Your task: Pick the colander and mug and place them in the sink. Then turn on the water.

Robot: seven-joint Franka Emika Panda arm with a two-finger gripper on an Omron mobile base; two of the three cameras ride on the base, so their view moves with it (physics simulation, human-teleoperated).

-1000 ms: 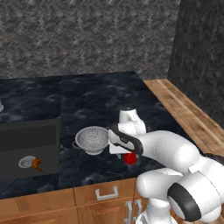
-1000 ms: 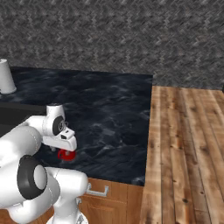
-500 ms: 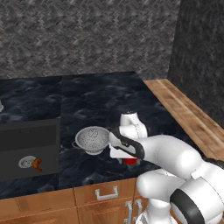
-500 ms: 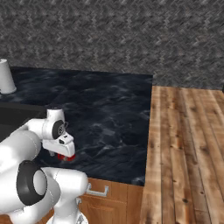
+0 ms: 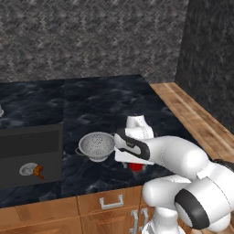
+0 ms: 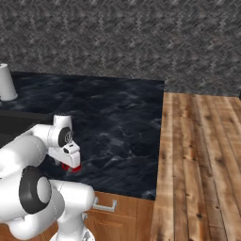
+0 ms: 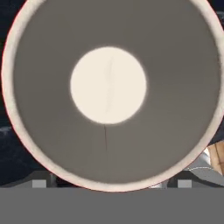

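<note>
The mug (image 5: 135,166) is a small red cup standing on the black counter near its front edge, seen also as a red patch (image 6: 71,166) under the hand. My gripper (image 5: 131,158) is right above and around it, open, one finger on each side. In the hand view the mug's white inside (image 7: 108,85) is very close, and its pale rim reaches the frame's sides. The fingertips (image 7: 39,183) just show at the bottom. The silver perforated colander (image 5: 97,145) sits upright just left of the hand, apart from it. The sink (image 5: 45,137) is a dark recess further left.
A round drain strainer (image 5: 27,169) and a small orange-brown thing (image 5: 39,172) lie in the sink basin. A white paper-towel roll (image 6: 6,83) stands at the back left. Wooden boards (image 6: 202,155) adjoin the counter on the right. A cabinet handle (image 5: 112,201) is below the edge.
The hand has come down over the mug, so less red shows beneath it. The jaws stayed wide. The colander and mug have not moved.
</note>
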